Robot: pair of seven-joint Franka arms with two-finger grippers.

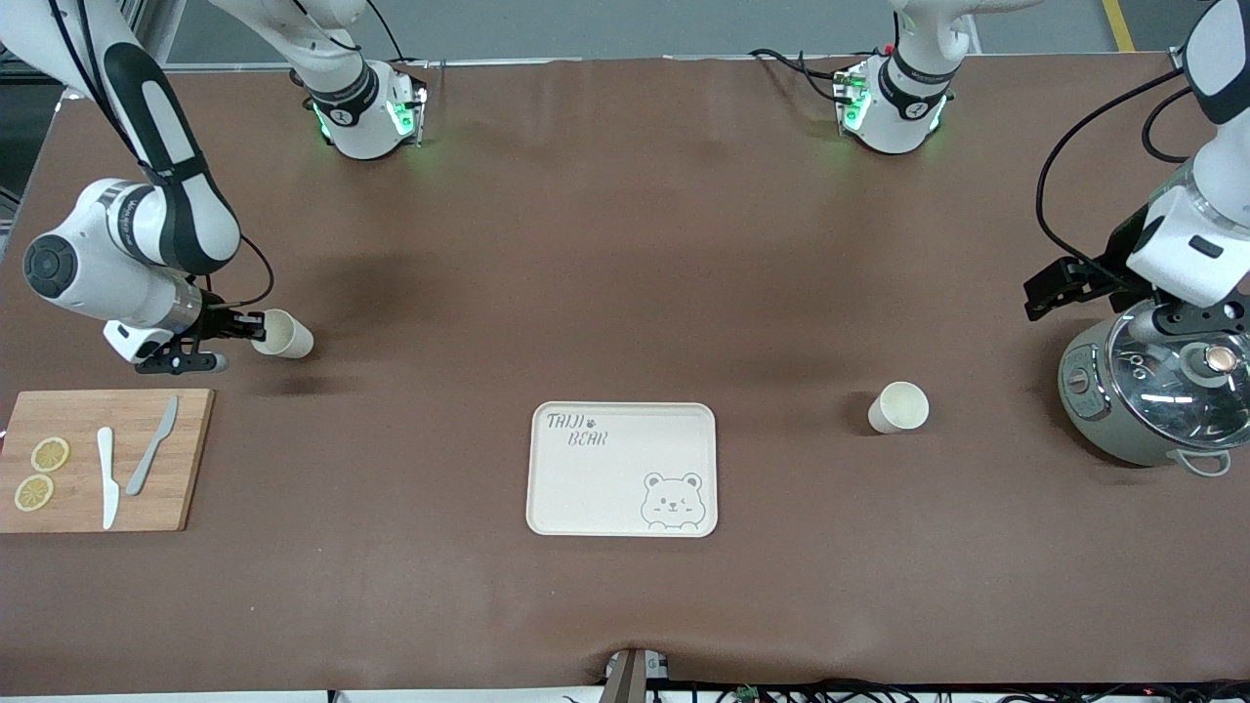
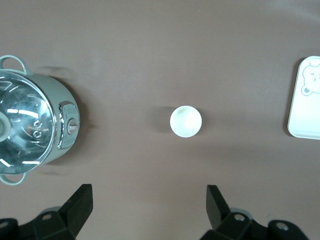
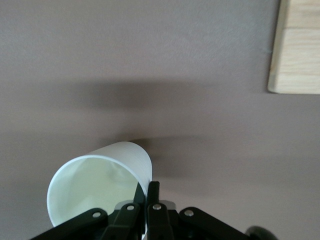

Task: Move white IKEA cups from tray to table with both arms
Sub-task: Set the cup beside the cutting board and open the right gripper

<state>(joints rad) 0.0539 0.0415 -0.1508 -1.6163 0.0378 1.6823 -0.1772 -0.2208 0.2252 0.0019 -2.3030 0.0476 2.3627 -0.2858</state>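
Lowest in my front view, at center, I have the bear-print tray (image 1: 622, 469) lying flat on the brown table (image 1: 625, 244). At lower left sits the wooden cutting board (image 1: 103, 459) with two lemon slices (image 1: 41, 473), a white knife (image 1: 107, 476) and a grey knife (image 1: 151, 446) on it. A little higher, right of center, one white cup (image 1: 898, 406) stands upright on the table, apart from the tray. At the right edge stands the grey cooker (image 1: 1152, 391) with its glass lid. The left gripper (image 1: 1060, 285) hangs above the table just beside the cooker, fingers spread wide and holding nothing. At mid-left, the right gripper (image 1: 239, 327) is clamped on the rim of the other white cup (image 1: 283, 334), which tilts on its side above the table, higher in frame than the board.
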